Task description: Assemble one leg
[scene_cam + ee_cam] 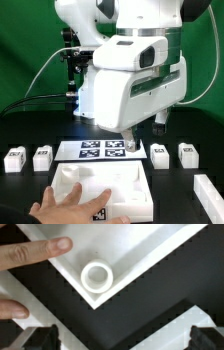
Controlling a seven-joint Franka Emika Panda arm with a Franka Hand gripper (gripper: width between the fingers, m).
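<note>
Several small white legs with black-and-white tags stand on the black table: two at the exterior view's left (14,158) (42,156) and two at its right (160,154) (187,153). The broad white slab (118,186) lies in front. A person's hand (62,206) rests on it. My gripper (128,143) hangs near a corner of the slab, open and empty. In the wrist view the gripper (124,339) is open. Its fingers (40,338) stand wide apart above a slab corner with a round socket (96,277). No leg shows in the wrist view.
The marker board (100,150) lies just behind the slab. Another white part (206,190) lies at the exterior view's right edge. A person's fingers (35,252) press on the slab near the socket. A green backdrop stands behind the arm.
</note>
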